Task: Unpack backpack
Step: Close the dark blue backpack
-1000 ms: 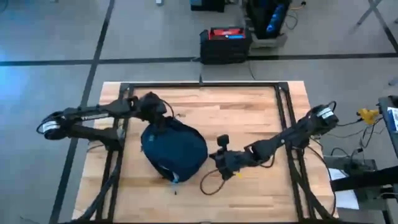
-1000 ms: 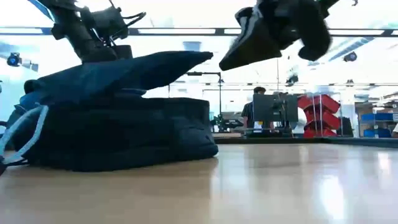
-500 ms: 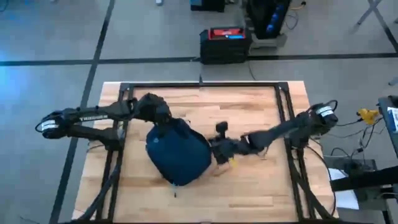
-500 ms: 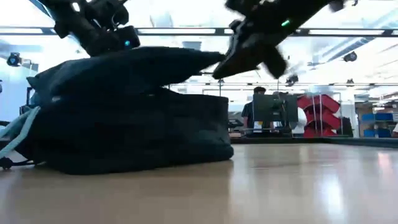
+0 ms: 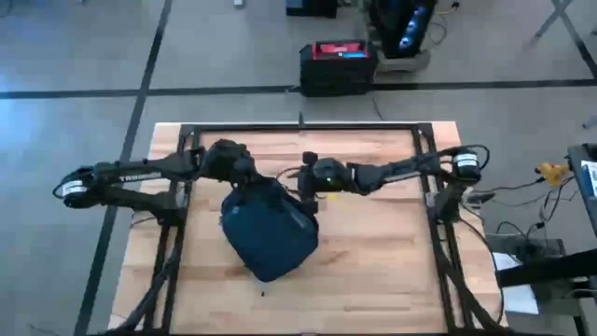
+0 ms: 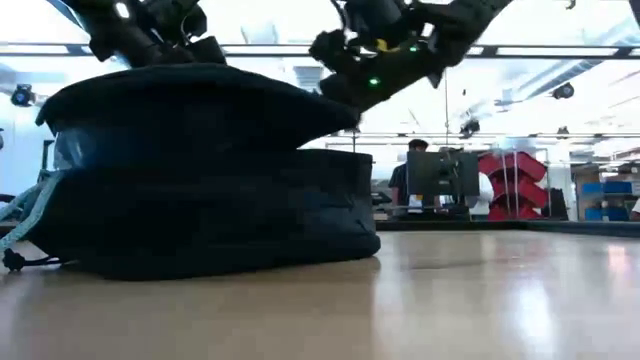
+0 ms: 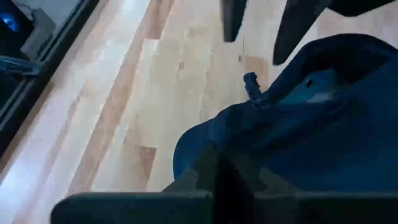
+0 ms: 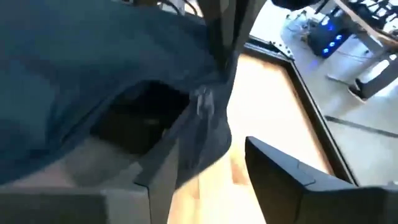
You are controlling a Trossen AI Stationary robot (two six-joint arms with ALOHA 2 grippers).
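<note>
Backpack (image 5: 269, 233) lies on the wooden table (image 5: 373, 271), left of centre, dark navy, soft and rounded. In the low view it sits as a flat lower body with an upper flap (image 6: 190, 105) raised above it; a pale drawstring (image 6: 25, 215) hangs at its end.

Left gripper (image 5: 244, 177) is at the backpack's far-left edge, fingers closed tight on a fold of the fabric, holding the flap up. From its wrist camera, navy cloth bunches right at the fingers, with a small zipper pull (image 7: 250, 83) just beyond.

Right gripper (image 5: 306, 191) is at the backpack's far-right edge, at the mouth of the opening. Its fingers (image 8: 292, 174) stand partly apart, one against the edge of the fabric; nothing visibly clamped between them.

Beyond the table, a black case with a red top (image 5: 338, 63) sits on the floor.
</note>
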